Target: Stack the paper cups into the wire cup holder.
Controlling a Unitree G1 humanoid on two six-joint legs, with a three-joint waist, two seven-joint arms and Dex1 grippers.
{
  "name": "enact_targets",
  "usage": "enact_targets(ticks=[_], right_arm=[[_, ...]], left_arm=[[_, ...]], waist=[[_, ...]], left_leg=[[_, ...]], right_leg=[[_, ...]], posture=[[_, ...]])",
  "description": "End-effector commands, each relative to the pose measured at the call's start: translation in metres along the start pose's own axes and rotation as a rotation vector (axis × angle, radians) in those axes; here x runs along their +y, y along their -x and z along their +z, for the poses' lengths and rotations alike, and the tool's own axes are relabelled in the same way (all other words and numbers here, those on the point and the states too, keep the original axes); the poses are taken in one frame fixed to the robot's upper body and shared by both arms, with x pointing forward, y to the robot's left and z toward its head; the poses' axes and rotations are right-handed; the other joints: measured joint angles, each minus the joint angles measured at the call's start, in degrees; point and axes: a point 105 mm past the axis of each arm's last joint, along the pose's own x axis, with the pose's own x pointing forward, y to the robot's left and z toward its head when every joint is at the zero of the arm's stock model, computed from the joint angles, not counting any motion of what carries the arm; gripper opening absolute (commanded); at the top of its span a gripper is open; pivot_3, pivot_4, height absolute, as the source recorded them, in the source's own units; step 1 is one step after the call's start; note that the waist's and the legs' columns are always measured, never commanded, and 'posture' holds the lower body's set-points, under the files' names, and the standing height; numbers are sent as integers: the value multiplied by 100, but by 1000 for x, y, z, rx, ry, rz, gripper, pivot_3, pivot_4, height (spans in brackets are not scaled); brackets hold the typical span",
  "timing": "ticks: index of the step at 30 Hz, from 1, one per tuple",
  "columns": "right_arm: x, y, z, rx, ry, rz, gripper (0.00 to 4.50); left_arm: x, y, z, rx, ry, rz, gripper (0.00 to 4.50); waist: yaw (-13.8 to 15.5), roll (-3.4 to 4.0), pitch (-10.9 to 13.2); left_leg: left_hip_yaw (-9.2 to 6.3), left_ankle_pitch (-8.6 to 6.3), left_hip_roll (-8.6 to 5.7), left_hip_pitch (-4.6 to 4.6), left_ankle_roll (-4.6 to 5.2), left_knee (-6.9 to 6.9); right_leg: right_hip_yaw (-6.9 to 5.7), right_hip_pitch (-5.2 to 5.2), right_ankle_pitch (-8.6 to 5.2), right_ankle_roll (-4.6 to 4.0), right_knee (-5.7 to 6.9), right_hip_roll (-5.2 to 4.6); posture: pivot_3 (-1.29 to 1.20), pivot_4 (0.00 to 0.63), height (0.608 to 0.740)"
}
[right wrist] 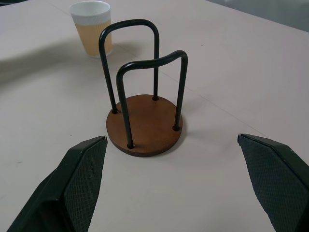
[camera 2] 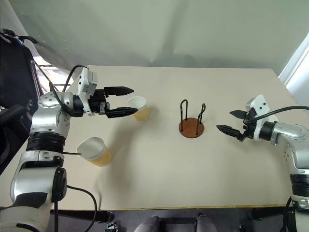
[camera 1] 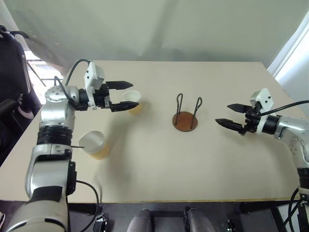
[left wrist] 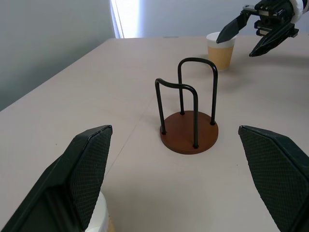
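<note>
While both grippers gape (nothing held) | left gripper [camera 1: 123,95] above cup [camera 1: 133,102] | right gripper [camera 1: 228,114]

You're looking at a beige table [camera 2: 159,179] with the wire cup holder [camera 2: 191,122] sitting upright near the middle, empty. Your left gripper [camera 2: 130,101] is hovering with its fingers spread wide, tips well above the rim of one upright paper cup [camera 2: 138,108], not gripping it. A second paper cup [camera 2: 94,151] is standing nearer the front edge by your left arm. Your right gripper [camera 2: 226,121] is hanging open too, pointing at the holder from just beside it.
</note>
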Motion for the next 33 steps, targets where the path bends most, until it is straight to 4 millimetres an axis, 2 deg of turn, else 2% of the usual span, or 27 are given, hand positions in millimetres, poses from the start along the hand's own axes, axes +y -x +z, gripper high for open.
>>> enact_targets(ticks=[1,13,26,33], right_arm=[[1,2,12,-21,46,7,4500],[3,1,12,-13,43,19,4500],[4,6,9,1,42,6,4500],[1,6,4,17,30,-8,4500]], left_arm=[[3,5,13,-35,-37,22,4485],[4,10,3,-29,-30,35,4485],[-1,-5,22,-37,-56,9,4485],[0,-4,24,-41,-54,21,4485]], waist=[[0,0,0],[0,0,0],[0,0,0],[-1,0,0]], left_leg=[[0,0,0,0,0,0],[0,0,0,0,0,0],[0,0,0,0,0,0],[1,0,0,1,0,0]], right_leg=[[0,0,0,0,0,0],[0,0,0,0,0,0],[-1,0,0,0,0,0],[1,0,0,0,0,0]], posture=[[0,150,740],[0,150,740],[0,150,740],[0,150,740]])
